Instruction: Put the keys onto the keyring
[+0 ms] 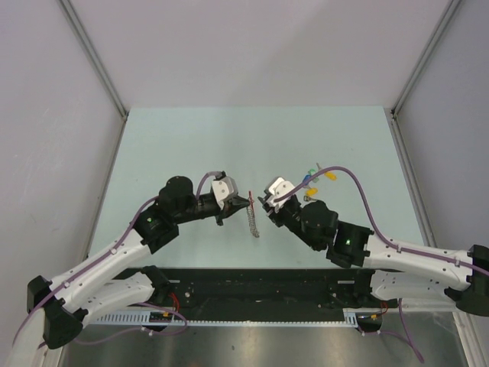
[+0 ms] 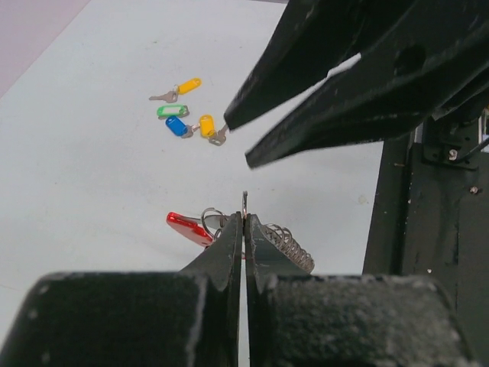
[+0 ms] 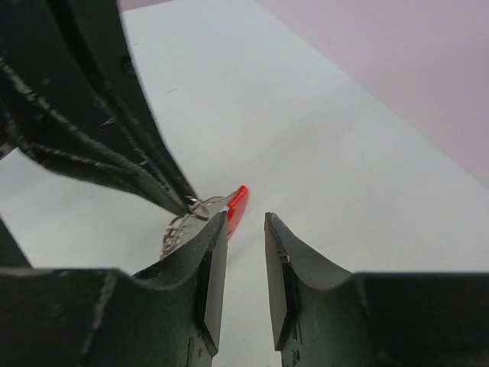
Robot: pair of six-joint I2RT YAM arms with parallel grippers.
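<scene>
Pale table (image 1: 229, 138); keyring (image 2: 188, 227) in left jaws

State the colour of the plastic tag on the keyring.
The keyring tag is red; the left wrist view shows it best.

light: bright, even | shadows: soft | wrist foregrounds: blurred

text: none legible | labels: none | numbers: none
</scene>
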